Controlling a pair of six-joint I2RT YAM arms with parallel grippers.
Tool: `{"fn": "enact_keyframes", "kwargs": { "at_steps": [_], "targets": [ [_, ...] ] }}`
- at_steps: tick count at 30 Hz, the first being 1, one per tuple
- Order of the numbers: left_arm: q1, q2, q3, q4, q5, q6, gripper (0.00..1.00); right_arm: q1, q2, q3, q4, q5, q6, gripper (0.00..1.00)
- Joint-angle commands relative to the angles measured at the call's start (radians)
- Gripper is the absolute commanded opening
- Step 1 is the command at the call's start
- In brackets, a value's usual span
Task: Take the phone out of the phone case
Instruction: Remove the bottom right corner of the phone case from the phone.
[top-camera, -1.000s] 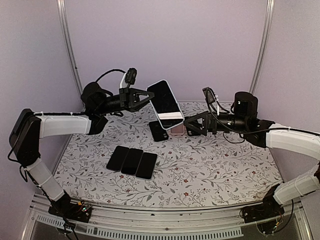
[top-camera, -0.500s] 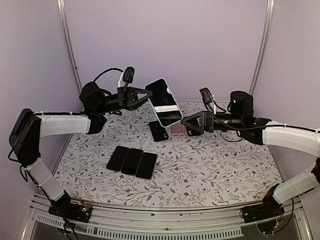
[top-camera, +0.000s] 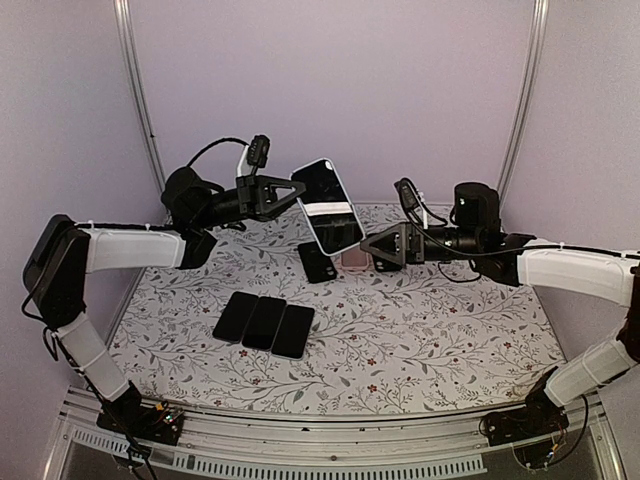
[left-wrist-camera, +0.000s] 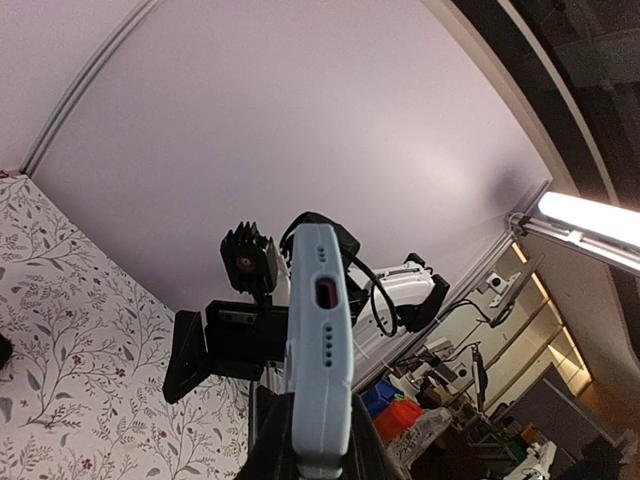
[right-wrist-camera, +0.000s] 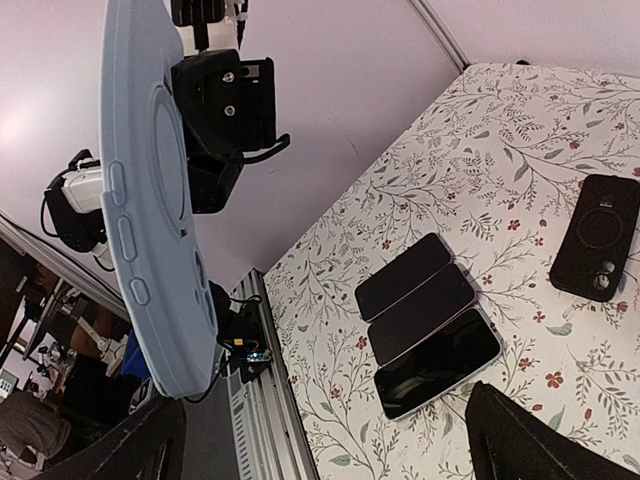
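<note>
Top external view first: our left gripper (top-camera: 298, 193) stays pinched on one end of the phone (top-camera: 327, 205), holding it in the air above the far side of the table (top-camera: 450, 330) with its screen tilted towards the camera. Over the last second we have held the phone nearly still. Our right gripper (top-camera: 372, 243), fingers spread wide, has slid left and now sits just beside the phone's lower corner, apparently not touching it. We judge this a set-up for peeling, since the case (right-wrist-camera: 150, 190) is still on.

The case is pale blue, with a ring on its back and three side buttons. Left wrist view shows its port and speaker holes. Below lie three dark phones (top-camera: 265, 323) and a black cover (top-camera: 318, 262).
</note>
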Motion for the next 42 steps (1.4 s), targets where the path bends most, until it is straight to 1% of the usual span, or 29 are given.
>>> {"fn": "enact_keyframes", "kwargs": {
  "at_steps": [1,8,14,18,23,28,33,36,40,42],
  "targets": [
    [-0.066,-0.031,0.046,0.185,0.063,-0.101,0.00,-0.040,0.055,-0.002,-0.084,0.129,0.039,0.99],
    [-0.095,-0.007,0.041,0.195,0.059,-0.117,0.00,-0.041,0.064,0.006,-0.072,0.152,0.068,0.99],
    [-0.114,0.024,0.046,0.164,0.063,-0.118,0.00,-0.040,0.066,0.023,0.001,0.070,0.076,0.99],
    [-0.122,0.043,0.055,0.089,0.070,-0.084,0.00,-0.028,0.070,0.042,0.057,-0.010,0.076,0.99],
    [-0.136,0.067,0.076,-0.032,0.073,-0.014,0.00,0.006,0.099,0.077,0.118,-0.057,0.096,0.97],
    [-0.144,0.085,0.071,-0.067,0.062,0.011,0.00,0.010,0.156,0.078,0.251,-0.093,0.213,0.91],
    [-0.144,0.086,0.064,-0.146,0.037,0.057,0.00,0.011,0.178,0.096,0.299,-0.069,0.276,0.81],
    [-0.144,0.084,0.067,-0.227,0.010,0.099,0.00,0.013,0.189,0.111,0.316,-0.062,0.297,0.75],
    [-0.144,0.094,0.087,-0.341,-0.032,0.145,0.00,0.020,0.202,0.128,0.318,-0.042,0.306,0.63],
    [-0.145,0.103,0.100,-0.385,-0.045,0.157,0.00,0.023,0.209,0.130,0.313,-0.023,0.305,0.55]
  ]
}}
